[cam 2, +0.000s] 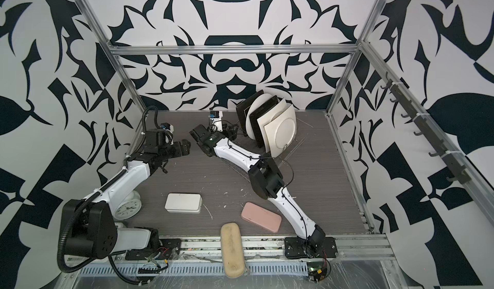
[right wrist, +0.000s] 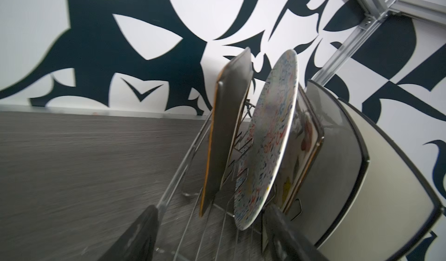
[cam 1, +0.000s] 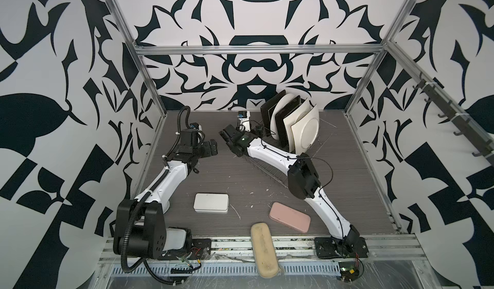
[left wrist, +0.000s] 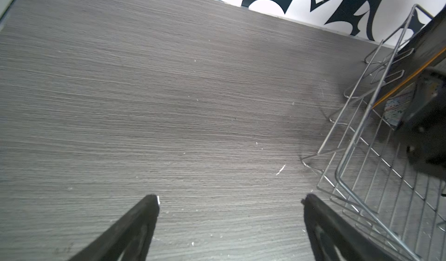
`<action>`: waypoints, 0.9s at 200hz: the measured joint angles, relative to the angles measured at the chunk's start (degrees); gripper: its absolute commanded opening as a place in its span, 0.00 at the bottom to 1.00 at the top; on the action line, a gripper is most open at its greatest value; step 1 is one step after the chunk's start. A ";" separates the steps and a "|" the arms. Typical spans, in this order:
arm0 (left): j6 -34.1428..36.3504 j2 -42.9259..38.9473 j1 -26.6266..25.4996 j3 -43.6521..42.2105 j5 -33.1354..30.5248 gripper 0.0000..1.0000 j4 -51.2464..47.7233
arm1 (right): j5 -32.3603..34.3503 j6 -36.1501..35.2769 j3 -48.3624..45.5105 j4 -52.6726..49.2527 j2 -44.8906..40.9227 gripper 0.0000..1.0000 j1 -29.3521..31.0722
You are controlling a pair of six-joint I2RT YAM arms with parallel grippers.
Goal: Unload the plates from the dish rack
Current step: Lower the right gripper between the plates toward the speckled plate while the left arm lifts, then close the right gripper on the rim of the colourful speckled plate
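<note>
5 plates [cam 1: 291, 124] upright in dish rack [left wrist: 386, 199]; right pincer [right wrist: 211, 210] seemingly open.

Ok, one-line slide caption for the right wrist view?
Open right pincer faces the plates standing upright in the wire dish rack.

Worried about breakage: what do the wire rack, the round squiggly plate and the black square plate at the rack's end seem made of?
Dish rack: thin bare metal wire, silvery and shiny. Round plate: probably glazed ceramic, glossy face with reflections. Black square plate: dark, duller sheen; ceramic or melamine, can't tell.
</note>
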 measured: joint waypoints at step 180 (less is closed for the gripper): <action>0.92 2.80 0.00 2.51 2.78 0.93 -2.08 | 2.49 14.14 0.07 -4.57 0.04 0.61 -4.59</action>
